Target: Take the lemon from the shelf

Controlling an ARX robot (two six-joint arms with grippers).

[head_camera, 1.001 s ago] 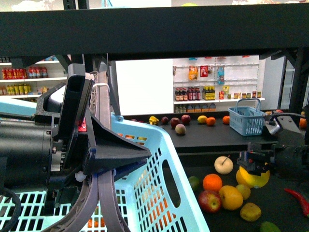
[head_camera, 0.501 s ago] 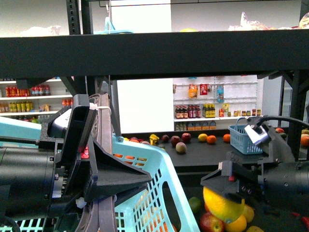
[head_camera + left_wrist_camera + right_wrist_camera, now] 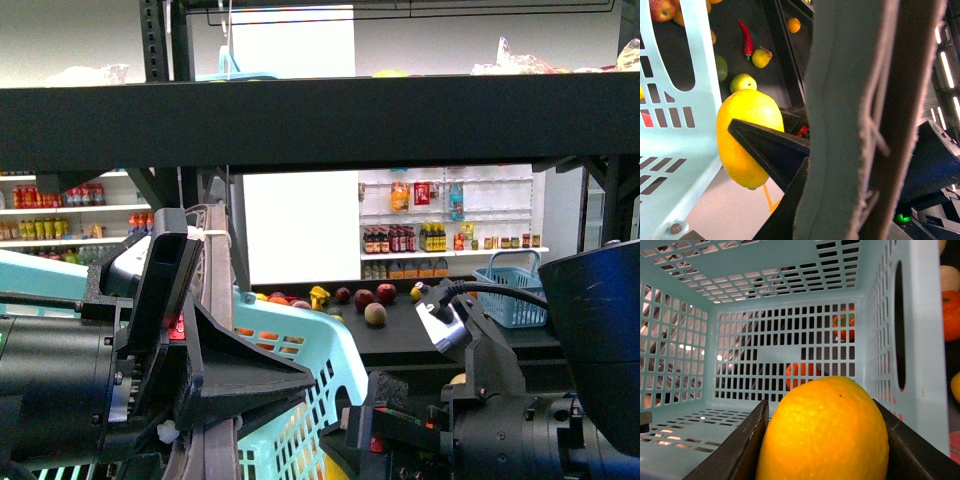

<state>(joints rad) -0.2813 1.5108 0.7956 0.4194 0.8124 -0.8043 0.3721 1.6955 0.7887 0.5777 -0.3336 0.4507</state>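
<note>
My right gripper (image 3: 825, 450) is shut on the yellow lemon (image 3: 825, 430), which sits between its two black fingers. It holds the lemon just outside the pale blue basket (image 3: 790, 340), whose open inside faces it. In the left wrist view the lemon (image 3: 745, 135) hangs next to the basket's wall (image 3: 675, 150). My left gripper (image 3: 215, 380) is shut on the basket (image 3: 310, 350), gripping its grey handle (image 3: 850, 120). In the front view my right gripper (image 3: 350, 440) is low beside the basket, and the lemon is almost hidden. The black shelf (image 3: 320, 120) spans the top.
Loose fruit (image 3: 375, 314) lies on the shelf's dark tier, with a small blue basket (image 3: 515, 290) at the far right. A red chilli (image 3: 746, 37), a pear (image 3: 761, 57) and a green fruit (image 3: 742, 82) lie below. White shelving with bottles (image 3: 420, 240) stands behind.
My right gripper has carried the lemon left, away from the fruit pile on the shelf, up to the basket and closer to the camera. The left gripper still holds the basket.
</note>
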